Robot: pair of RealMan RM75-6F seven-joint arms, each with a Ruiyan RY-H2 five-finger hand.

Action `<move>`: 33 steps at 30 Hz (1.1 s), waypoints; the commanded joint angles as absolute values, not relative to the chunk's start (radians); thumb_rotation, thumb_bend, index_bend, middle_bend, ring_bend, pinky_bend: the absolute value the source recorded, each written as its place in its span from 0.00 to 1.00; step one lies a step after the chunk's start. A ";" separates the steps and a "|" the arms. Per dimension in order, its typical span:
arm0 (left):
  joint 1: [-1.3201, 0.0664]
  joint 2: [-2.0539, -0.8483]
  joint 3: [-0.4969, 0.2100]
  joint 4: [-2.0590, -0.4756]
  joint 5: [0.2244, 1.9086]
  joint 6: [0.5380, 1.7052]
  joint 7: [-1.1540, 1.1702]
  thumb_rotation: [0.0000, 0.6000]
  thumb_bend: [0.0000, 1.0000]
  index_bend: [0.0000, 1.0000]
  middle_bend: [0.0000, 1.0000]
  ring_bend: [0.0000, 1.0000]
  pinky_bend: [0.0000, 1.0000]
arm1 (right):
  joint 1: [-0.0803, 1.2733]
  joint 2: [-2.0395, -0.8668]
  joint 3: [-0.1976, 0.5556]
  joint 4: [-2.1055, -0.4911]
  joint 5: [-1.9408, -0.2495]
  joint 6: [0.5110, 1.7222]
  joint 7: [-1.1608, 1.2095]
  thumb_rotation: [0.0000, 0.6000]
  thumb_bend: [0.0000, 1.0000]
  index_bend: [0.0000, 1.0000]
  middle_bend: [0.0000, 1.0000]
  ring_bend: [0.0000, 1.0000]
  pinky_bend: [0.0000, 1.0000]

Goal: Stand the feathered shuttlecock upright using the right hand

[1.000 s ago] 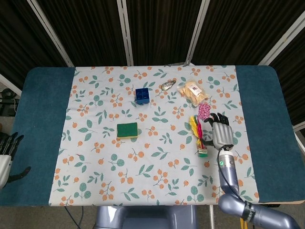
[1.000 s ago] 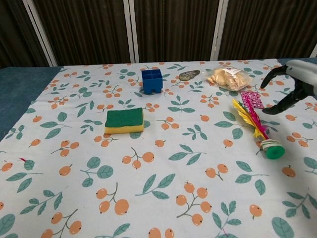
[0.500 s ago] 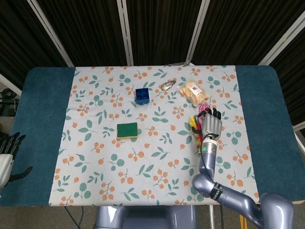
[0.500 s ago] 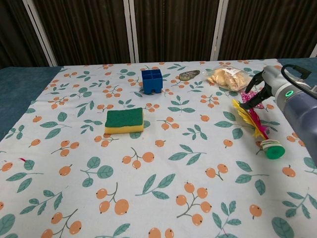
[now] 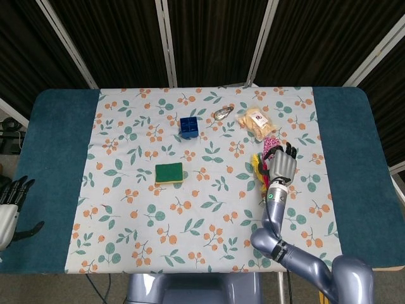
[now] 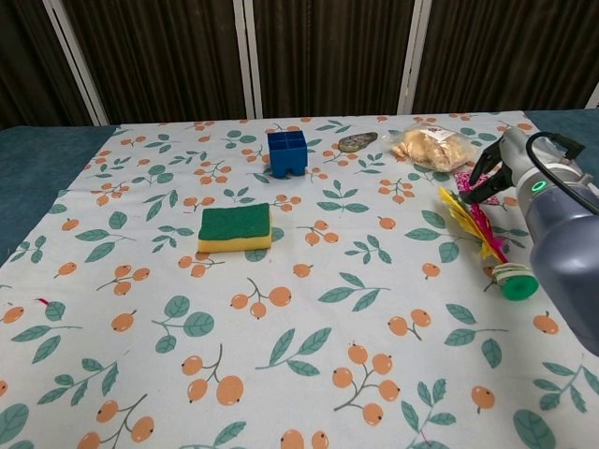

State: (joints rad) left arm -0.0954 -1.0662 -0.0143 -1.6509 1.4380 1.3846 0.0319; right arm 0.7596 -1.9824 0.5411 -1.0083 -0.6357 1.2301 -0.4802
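Head view is showing the right hand (image 5: 282,166) hovering over the feather end of the shuttlecock (image 5: 261,172), fingers (image 5: 288,151) half curled and bending in toward the feathers, nothing in them. Chest view is giving the clearer read: the shuttlecock (image 6: 487,241) is lying on its side on the table (image 6: 56,159), right of centre, green-and-white base nearest the robot, yellow and pink feathers fanning away toward a small pink packet (image 6: 465,178). The right hand (image 6: 496,168) is sitting at the right side of the feathers, dark fingers (image 6: 480,176) reaching over them and curving downward, apparently apart from the feathers, though contact is hard to rule out at this angle.

Left hand (image 5: 9,204) is hanging off the table's near-left edge, fingers apart and holding nothing.

Elsewhere on the floral cloth: a green-and-yellow sponge (image 6: 234,227), a blue block (image 6: 287,152), a bag of snacks (image 6: 431,145), a small grey object (image 6: 355,141) beside it.

Step in hand, as I judge it: the approach, grasp not yet made. Next move is likely calling for the fingers to come down and close on the shuttlecock, lift and rotate it so the base is facing down, then set it on the cloth. Feathers look flimsy; a grip nearer the base should be steadier.
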 commanded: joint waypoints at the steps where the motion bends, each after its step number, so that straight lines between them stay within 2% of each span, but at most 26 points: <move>1: -0.095 -1.066 -0.014 -1.652 1.437 1.385 0.031 0.94 0.24 0.00 0.00 0.00 0.00 | 0.758 -1.987 0.543 -1.004 -0.639 1.229 -0.477 1.00 0.24 0.55 0.27 0.03 0.00; 5: -0.096 -1.065 -0.014 -1.653 1.436 1.383 0.031 0.94 0.24 0.00 0.00 0.00 0.00 | 0.755 -1.990 0.545 -1.001 -0.638 1.228 -0.476 1.00 0.27 0.56 0.28 0.03 0.00; 19: -0.098 -1.064 -0.014 -1.657 1.430 1.377 0.027 0.94 0.24 0.00 0.00 0.00 0.00 | 0.749 -2.015 0.553 -0.973 -0.632 1.215 -0.469 1.00 0.27 0.57 0.30 0.03 0.01; 33: -0.100 -1.063 -0.015 -1.659 1.427 1.373 0.025 0.95 0.24 0.00 0.00 0.00 0.00 | 0.743 -2.032 0.564 -0.956 -0.636 1.207 -0.451 1.00 0.44 0.62 0.34 0.04 0.01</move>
